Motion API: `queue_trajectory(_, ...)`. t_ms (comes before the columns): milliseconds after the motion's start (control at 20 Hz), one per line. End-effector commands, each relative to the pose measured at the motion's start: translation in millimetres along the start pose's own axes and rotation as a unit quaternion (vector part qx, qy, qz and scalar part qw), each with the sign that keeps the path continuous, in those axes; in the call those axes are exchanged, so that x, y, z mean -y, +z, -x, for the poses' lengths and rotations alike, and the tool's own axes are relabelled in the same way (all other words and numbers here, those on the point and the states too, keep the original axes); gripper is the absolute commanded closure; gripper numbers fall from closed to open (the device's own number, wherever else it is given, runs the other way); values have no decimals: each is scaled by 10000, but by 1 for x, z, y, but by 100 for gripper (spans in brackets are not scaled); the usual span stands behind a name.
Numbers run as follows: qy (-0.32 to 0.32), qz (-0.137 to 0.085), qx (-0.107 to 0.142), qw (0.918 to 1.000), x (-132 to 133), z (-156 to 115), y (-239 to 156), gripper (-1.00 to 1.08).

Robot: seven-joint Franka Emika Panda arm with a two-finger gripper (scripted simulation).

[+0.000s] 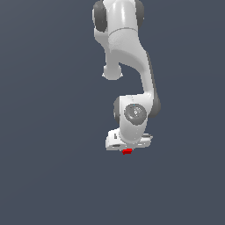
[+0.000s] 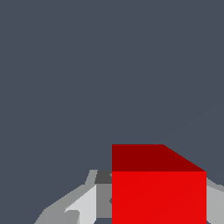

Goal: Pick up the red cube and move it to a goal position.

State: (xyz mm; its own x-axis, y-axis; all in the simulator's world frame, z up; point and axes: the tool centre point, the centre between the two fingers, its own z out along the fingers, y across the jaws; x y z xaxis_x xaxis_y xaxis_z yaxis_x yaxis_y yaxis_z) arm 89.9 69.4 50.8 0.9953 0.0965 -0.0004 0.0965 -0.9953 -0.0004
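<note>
The red cube [image 1: 127, 151] shows as a small red patch right under the white hand of the arm, in the lower middle of the exterior view. In the wrist view the red cube [image 2: 158, 197] fills the space between the two grey fingers [image 2: 83, 204], which sit against its two sides. My gripper [image 1: 127, 150] is shut on the cube. In the exterior view the fingertips are hidden behind the hand and the cube. No goal marker shows in either view.
The white arm [image 1: 127, 52] hangs down from the top of the exterior view. A plain dark grey-blue surface [image 1: 52, 167] lies all around.
</note>
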Motion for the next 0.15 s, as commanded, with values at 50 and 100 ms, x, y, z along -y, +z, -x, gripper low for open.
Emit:
queue_trajectory(50,-1,0,-2,10000,-1,-3,-1,108)
queue_trajectory(100,-1,0,-2,10000,-1,-3,-1,108)
